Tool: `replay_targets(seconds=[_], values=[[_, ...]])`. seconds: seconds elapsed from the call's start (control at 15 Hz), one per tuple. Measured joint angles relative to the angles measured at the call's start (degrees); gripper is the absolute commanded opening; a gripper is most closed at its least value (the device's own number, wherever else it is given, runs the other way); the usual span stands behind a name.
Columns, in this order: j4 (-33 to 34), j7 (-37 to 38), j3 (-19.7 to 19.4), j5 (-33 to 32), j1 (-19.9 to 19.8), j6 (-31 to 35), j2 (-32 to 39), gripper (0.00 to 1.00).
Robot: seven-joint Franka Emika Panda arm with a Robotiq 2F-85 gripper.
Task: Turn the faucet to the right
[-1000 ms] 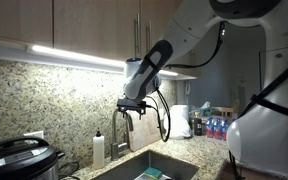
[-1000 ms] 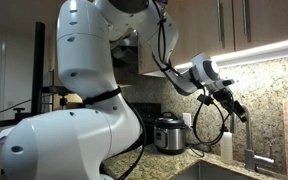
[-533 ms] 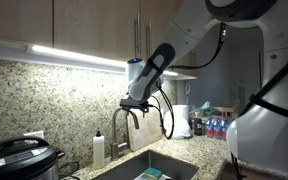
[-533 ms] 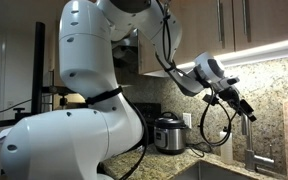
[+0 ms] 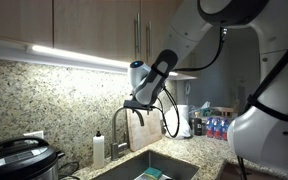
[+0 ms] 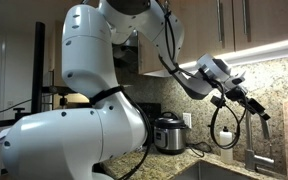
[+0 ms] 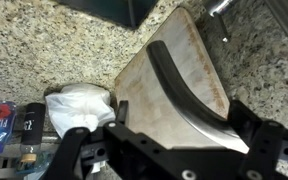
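Swung farther along the granite wall than a second ago, the arm (image 5: 167,62) holds its pincer (image 7: 169,135) wide and empty by the faucet (image 7: 181,88), whose arched spout crosses a cutting board (image 7: 184,45), base out of frame, tip in plain view.

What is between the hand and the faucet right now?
Nothing. In an exterior view the open hand hangs at the faucet, touching its spout; the wrist view agrees.
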Motion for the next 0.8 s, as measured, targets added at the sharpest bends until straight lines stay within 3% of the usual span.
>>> replay_targets(seconds=[0.8], values=[[5.1, 5.9, 15.3, -0.5, -22.2, 1.0, -9.8, 1.0]])
